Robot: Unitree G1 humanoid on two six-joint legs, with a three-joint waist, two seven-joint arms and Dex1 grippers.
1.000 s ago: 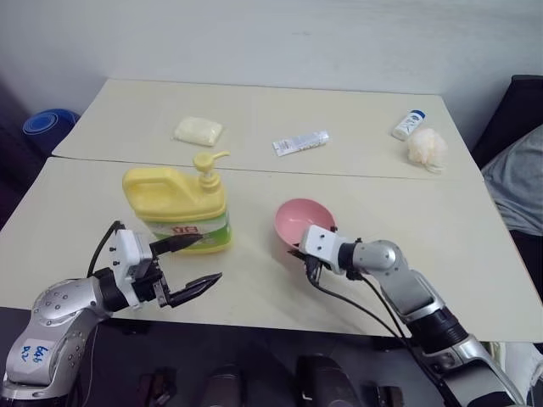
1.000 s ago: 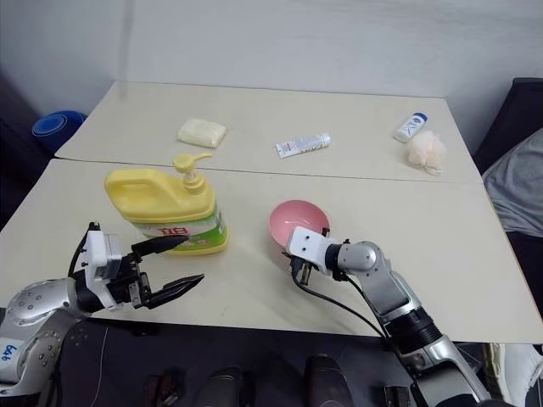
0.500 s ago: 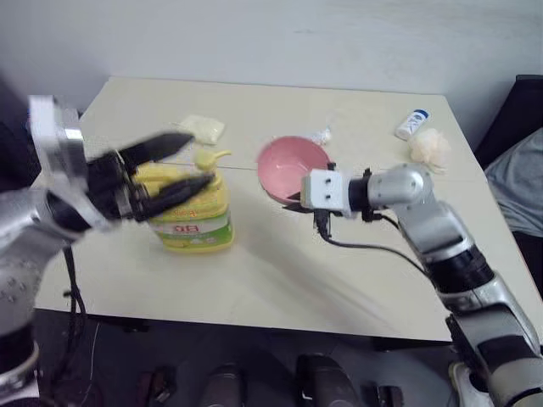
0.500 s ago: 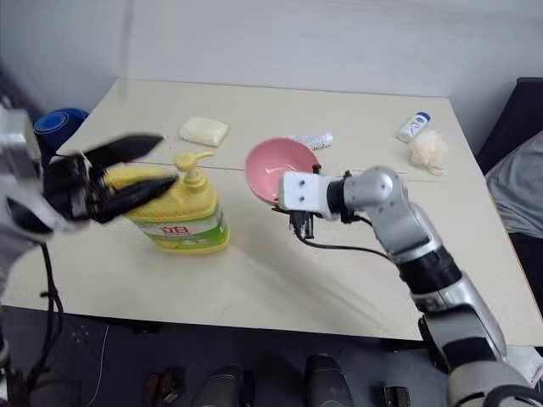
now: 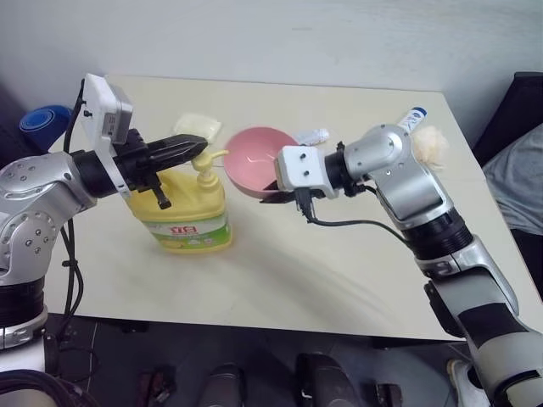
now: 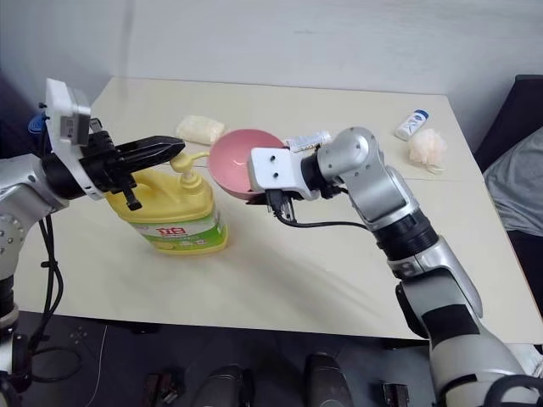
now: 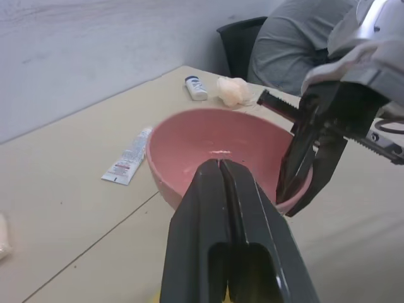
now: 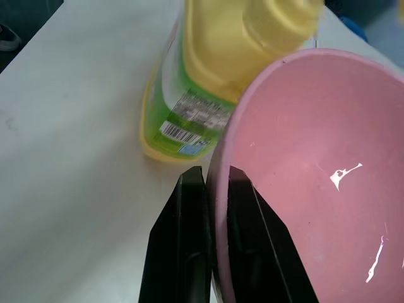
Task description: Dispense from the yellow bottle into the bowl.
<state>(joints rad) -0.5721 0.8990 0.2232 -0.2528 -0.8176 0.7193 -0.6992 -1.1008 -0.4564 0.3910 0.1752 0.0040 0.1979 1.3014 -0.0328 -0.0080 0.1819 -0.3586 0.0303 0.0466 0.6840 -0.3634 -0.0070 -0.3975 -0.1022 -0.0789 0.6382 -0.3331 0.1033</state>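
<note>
The yellow bottle (image 5: 185,212) stands upright on the table's near left, its pump spout (image 5: 209,158) pointing right. My left gripper (image 5: 202,146) is shut on nothing, level, with its tips just over the pump head. The pink bowl (image 5: 257,159) hangs tilted above the table, right beside the spout. My right gripper (image 5: 277,192) is shut on the bowl's rim (image 8: 218,183), one finger inside and one outside. A small white streak (image 8: 344,173) lies inside the bowl. In the left wrist view the shut fingers (image 7: 221,189) point at the bowl (image 7: 189,148).
Further back lie a pale yellow block (image 5: 197,125), a white tube (image 5: 312,135), a small white bottle with a blue cap (image 5: 412,115) and a mesh puff (image 5: 429,144). A person (image 5: 519,182) sits beyond the table's right edge. A blue object (image 5: 41,120) sits past the left edge.
Both arms have risen. The left gripper went from open to shut and came over the pump head. The right gripper lifted the bowl off the table and carried it left to the spout.
</note>
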